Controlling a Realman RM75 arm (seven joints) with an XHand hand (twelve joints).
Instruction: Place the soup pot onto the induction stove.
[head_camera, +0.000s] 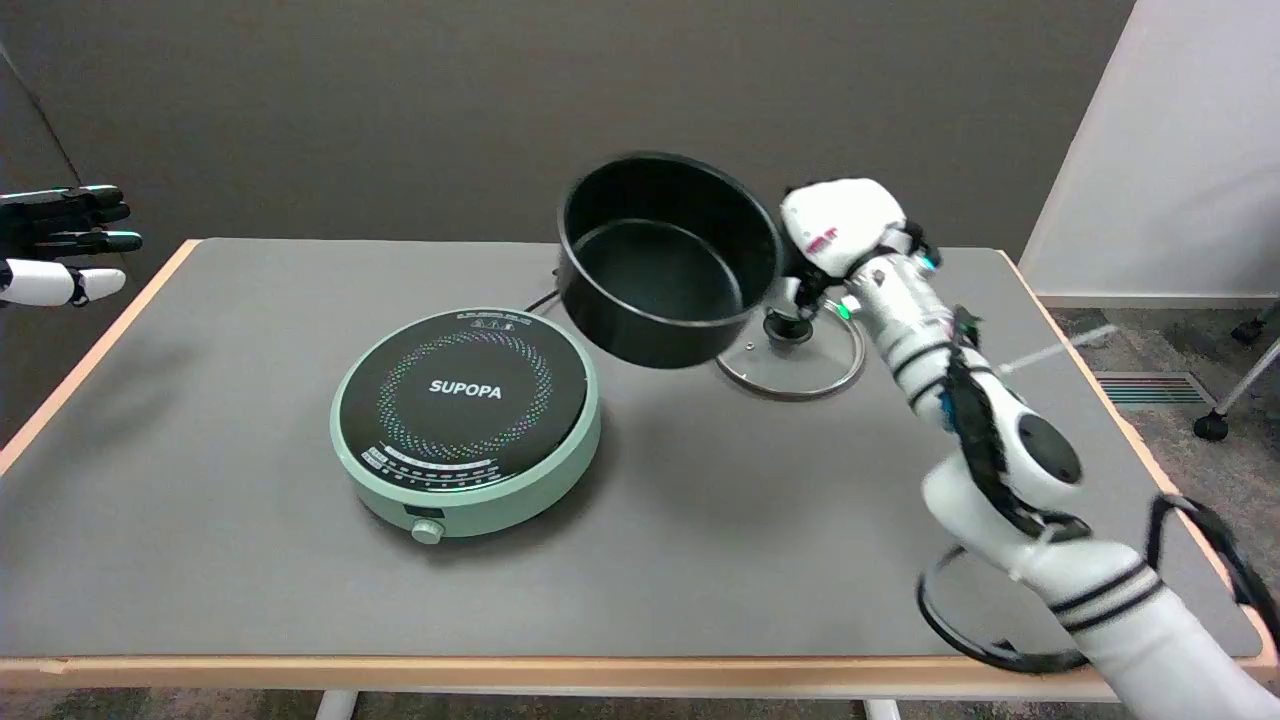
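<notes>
The round black metal soup pot (665, 262) is gripped at its right side by the right robot hand (838, 232), held tilted in the air, up right of the mint-green round induction stove (466, 420), apparently for transfer onto it.

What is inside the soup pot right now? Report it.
Nothing shows inside the soup pot: its dark floor and far wall look bare. It tilts toward the camera, held in the air by the right hand. The near wall hides a strip of the floor.
</notes>
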